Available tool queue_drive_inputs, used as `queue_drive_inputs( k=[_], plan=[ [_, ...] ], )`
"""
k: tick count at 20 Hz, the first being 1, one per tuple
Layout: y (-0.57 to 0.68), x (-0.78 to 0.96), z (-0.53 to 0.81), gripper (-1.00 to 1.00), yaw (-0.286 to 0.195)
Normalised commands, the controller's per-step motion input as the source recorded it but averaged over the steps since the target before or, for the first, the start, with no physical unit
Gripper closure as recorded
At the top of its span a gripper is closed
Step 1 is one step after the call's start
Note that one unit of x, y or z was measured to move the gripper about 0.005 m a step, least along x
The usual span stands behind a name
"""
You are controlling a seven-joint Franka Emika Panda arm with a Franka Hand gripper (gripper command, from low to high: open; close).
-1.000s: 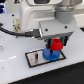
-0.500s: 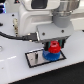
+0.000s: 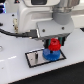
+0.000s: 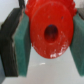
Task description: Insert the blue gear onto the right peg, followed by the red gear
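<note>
The blue gear (image 3: 49, 54) lies flat on the right half of the grey, black-bordered plate (image 3: 35, 60). The right peg's tip shows between the gears. My gripper (image 3: 53, 46) is shut on the red gear (image 3: 53, 44) and holds it right above the blue gear, touching or nearly touching its hub. In the wrist view the red gear (image 4: 50, 29) fills the middle, with its centre hole facing the camera. It is clamped between the green pads (image 4: 21, 47) of my gripper (image 4: 50, 42).
The plate's left half is bare grey, with the left pin (image 3: 36, 57) plainly visible. The plate lies on a white table (image 3: 15, 70). The arm's white body (image 3: 42, 15) and dark cables (image 3: 10, 31) hang over the back of the scene.
My gripper has kept the red gear at about the same height and shifted a little to the exterior view's left. The blue gear and plate have not moved.
</note>
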Motion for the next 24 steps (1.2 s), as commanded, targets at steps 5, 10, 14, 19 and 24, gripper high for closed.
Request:
queue_drive_inputs(
  k=[5,10,14,19,24],
  plan=[
    [-0.11,0.16,-0.22,1.00,0.000],
    [-0.11,0.18,-0.18,1.00,0.000],
    [-0.04,0.16,0.18,1.00,0.000],
    [-0.14,0.05,0.17,1.00,0.000],
    [-0.17,0.18,-0.09,1.00,0.000]
  ],
)
